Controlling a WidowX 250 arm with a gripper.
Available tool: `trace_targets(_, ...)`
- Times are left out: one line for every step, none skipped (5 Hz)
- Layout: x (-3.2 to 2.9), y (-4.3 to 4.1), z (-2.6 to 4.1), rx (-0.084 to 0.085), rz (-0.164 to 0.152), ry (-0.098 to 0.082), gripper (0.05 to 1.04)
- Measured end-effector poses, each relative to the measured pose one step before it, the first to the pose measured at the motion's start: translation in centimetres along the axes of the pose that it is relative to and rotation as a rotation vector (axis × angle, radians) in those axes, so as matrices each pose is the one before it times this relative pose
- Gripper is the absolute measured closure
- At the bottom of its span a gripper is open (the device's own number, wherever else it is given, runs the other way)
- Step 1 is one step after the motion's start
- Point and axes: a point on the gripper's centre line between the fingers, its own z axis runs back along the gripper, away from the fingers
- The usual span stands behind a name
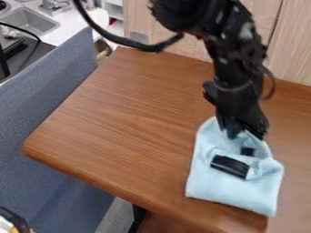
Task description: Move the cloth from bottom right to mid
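A pale blue cloth lies on the brown wooden surface, at the lower right of the camera view. Its lower part is spread fairly flat, with one corner near the surface's front edge, while its upper part is rumpled, with folds and a raised ridge on the right side. Two dark patches show among these folds, a larger oblong one and a smaller one just above it. The oblong one has a thin paler line along it; whether either is a label, or bears any writing, I cannot tell.

The black arm comes in from the top edge and hangs down over the right side of the surface. Its end effector is at the cloth's upper end, overlapping it in the view. I cannot tell whether it is wide or narrow, or whether it has hold of the fabric.

A black cable loops beside the arm. Blue-grey upholstery runs along the surface's left side, and a metal sink is at upper left. Wood-grain panelling stands behind the surface.
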Motion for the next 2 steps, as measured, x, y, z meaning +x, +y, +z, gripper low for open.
trace_targets(1.178, 2.622, 0.794, 0.0234, 0.0597, -0.0340, 1.016)
trace_targets(0.829, 1.828, -0.749, 0.0125, 0.0574, 0.0237, 1.017)
